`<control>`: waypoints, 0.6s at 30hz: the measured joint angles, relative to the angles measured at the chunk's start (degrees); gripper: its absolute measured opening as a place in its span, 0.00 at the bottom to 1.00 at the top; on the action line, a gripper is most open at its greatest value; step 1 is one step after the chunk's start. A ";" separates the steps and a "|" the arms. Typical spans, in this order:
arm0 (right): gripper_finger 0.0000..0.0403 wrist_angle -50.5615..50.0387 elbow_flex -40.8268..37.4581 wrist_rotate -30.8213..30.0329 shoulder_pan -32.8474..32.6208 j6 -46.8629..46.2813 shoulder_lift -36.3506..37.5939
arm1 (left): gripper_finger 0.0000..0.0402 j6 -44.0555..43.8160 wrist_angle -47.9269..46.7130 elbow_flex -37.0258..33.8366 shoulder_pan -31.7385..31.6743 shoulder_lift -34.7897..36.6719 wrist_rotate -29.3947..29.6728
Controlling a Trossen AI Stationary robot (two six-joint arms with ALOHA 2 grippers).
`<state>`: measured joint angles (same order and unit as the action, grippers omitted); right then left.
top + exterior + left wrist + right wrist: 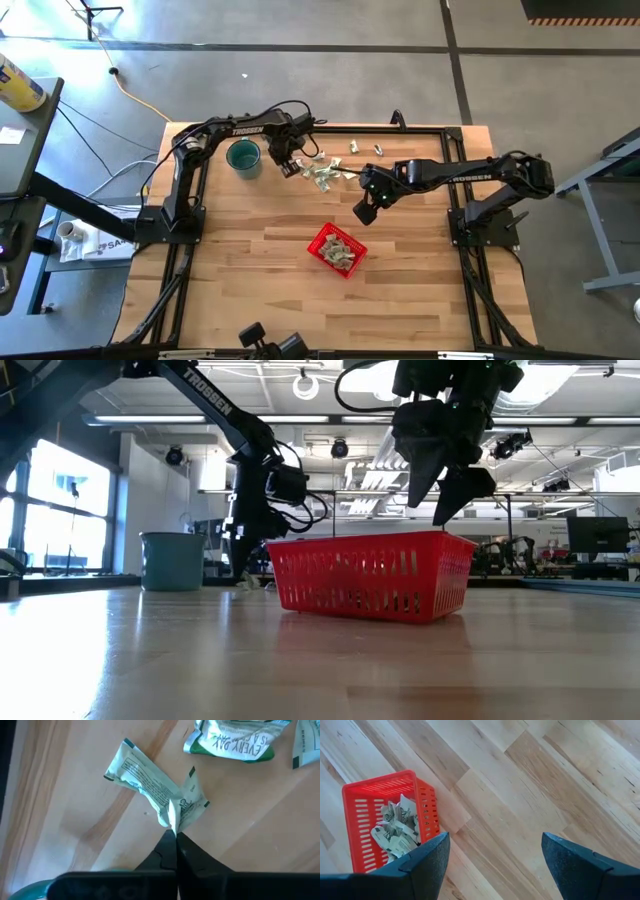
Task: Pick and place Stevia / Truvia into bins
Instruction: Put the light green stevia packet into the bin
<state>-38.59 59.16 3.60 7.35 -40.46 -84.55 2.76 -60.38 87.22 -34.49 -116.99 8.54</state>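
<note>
The left pincer (175, 837) is clenched on one sachet (150, 787) by its edge; that thin hold could slip before the red basket (336, 249), while the right pincer (492, 865) hangs released.

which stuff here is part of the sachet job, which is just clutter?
Job: sachets; red basket; teal cup; left tool, shut on a sachet; right tool, open, empty.
Clutter: cables on the floor.
</note>
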 joint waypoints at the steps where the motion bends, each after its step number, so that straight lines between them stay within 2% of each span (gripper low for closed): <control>1: 0.76 -0.02 0.00 0.00 0.00 0.00 0.00 | 0.06 0.00 -0.06 0.00 0.01 0.00 0.00; 8: 0.76 0.24 0.00 -0.31 -0.29 0.75 0.10 | 0.09 -0.61 -4.37 0.15 2.07 0.40 0.21; 13: 0.76 0.19 0.00 -5.25 -1.84 -0.20 3.03 | 0.06 -1.51 -5.10 0.15 7.06 4.29 -1.22; 18: 0.76 -4.75 0.02 -9.55 -3.03 -4.49 7.19 | 0.06 -3.33 -0.73 0.20 14.08 11.30 -10.93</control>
<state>-43.34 59.18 -5.95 4.33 -44.95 -77.37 -0.56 -61.11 87.42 -20.41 -105.69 -2.39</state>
